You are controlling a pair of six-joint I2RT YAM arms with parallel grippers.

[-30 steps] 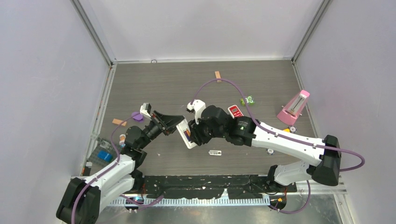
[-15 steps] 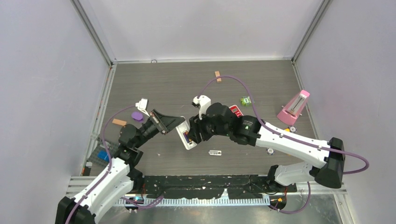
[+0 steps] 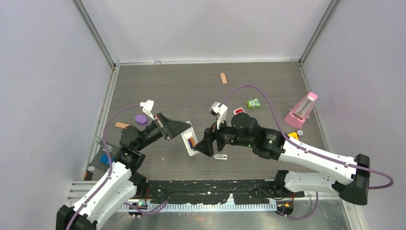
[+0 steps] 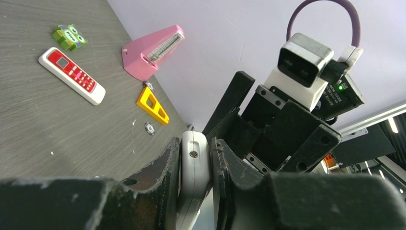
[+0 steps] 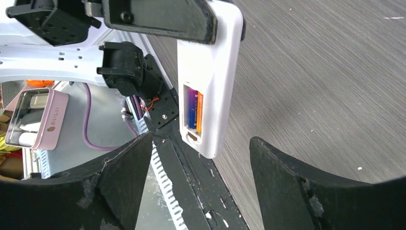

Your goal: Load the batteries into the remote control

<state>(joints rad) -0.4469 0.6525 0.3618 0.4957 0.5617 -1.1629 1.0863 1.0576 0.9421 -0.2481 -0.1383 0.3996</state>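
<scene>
Light: bright, even, diffuse, from overhead.
Shadows: faint and soft-edged under the arms on the desk.
Glare: strip lamp at the left wrist view's right edge; mild sheen on the remote control.
Focus: top view crisp; left tool and right tool dark, slightly soft up close.
Distortion: wide-angle stretch at wrist-view edges.

Mid worktop blocked: remote control held off the surface in left hand, right hand just beside it w/ fingers apart, gap btwn the two v. narrow. Small white labelled piece lies on worktop just beside right hand, near side. Right side cluttered: red-faced remote, green toy, pink metronome, yellow wedge. Left edge: purple disc, tan block. Far half gives room to pass, only a wooden block there; purple cable arches above mid-right.
</scene>
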